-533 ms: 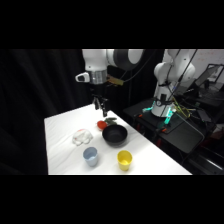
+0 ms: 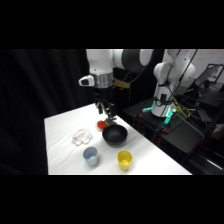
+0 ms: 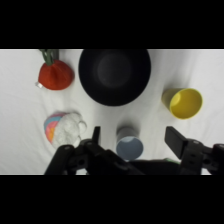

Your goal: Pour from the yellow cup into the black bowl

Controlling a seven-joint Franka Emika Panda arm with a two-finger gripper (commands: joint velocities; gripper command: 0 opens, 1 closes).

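Note:
The yellow cup (image 2: 124,160) (image 3: 183,102) stands upright near the table's front edge, to the right of the pale blue cup. Behind it sits the black bowl (image 2: 114,135) (image 3: 115,75), round, deep and glossy. My gripper (image 2: 106,113) (image 3: 132,139) hangs in the air above the back of the table, behind the bowl and well away from the yellow cup. In the wrist view its two fingers stand wide apart with nothing between them, so it is open.
A pale blue cup (image 2: 90,156) (image 3: 129,145) stands left of the yellow one. A white plush toy with coloured stripes lies at the left. A red object (image 2: 102,123) (image 3: 56,75) sits behind the bowl. The table's right edge (image 2: 165,155) drops to dark equipment.

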